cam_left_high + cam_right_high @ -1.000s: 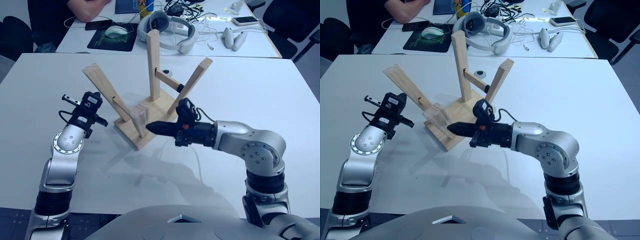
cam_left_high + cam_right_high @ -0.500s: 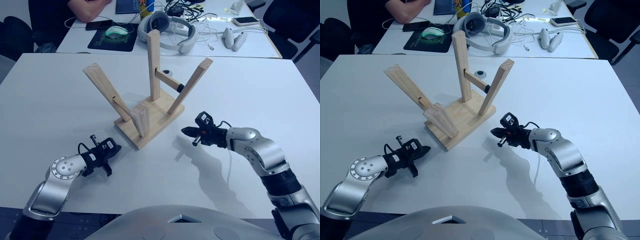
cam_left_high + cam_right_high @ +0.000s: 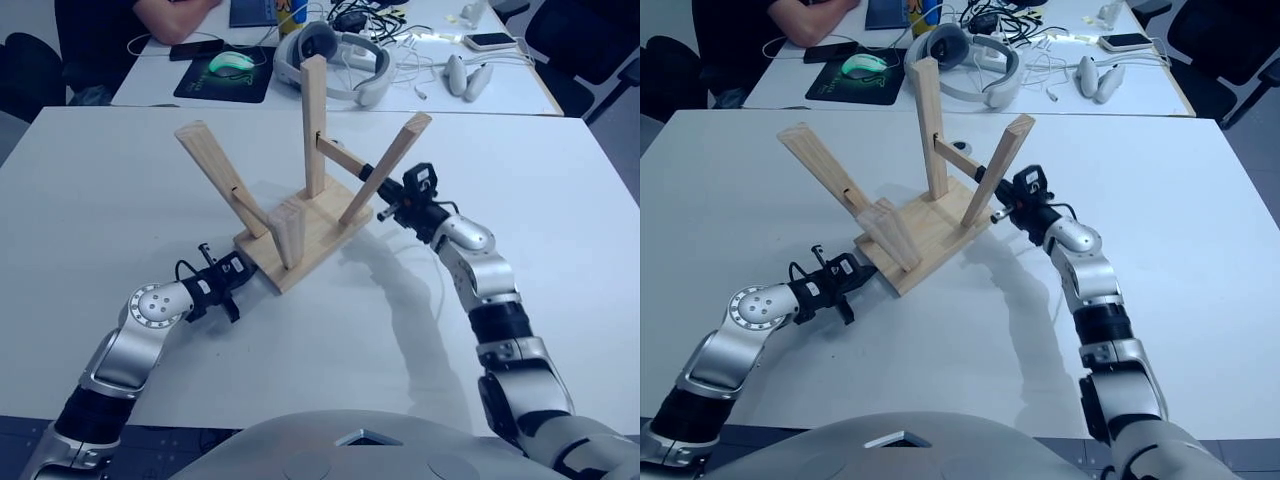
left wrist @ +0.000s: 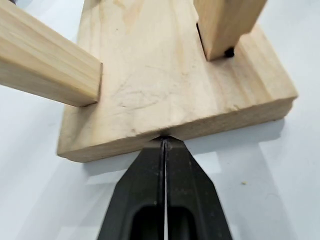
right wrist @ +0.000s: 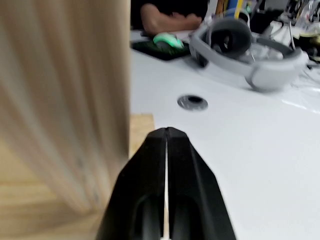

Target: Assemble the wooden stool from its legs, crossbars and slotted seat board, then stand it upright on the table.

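Nearest, the left gripper [image 4: 163,140], fingers together, is touching the near edge of the seat board [image 3: 318,232] of the upturned stool [image 3: 314,130], which is lying mid-bench [image 3: 540,160] with legs pointing up. Beyond, the right gripper [image 3: 386,212], fingers likewise together, is sitting just beside the right-hand leg [image 3: 392,165], likely the handier arm for tipping it upright.

So, colours. We've got a seat board [image 4: 150,75] in pale honey wood, with fine darker grain lines running across it and a rougher, darker edge. The legs [image 3: 222,180] and the crossbar [image 3: 340,158] are the same light blond wood, with streaky grain on the legs. We can spot a small black dot at the foot of one leg. The left gripper [image 4: 164,141] and the right gripper [image 5: 166,131] are both matte black. The table [image 3: 100,200] is plain white with one grey round grommet [image 5: 192,102]. A mouse [image 3: 231,63] glows green on a black mouse pad [image 3: 195,88], and we also see a white-and-grey headset [image 3: 365,70] and white controllers [image 3: 466,75].
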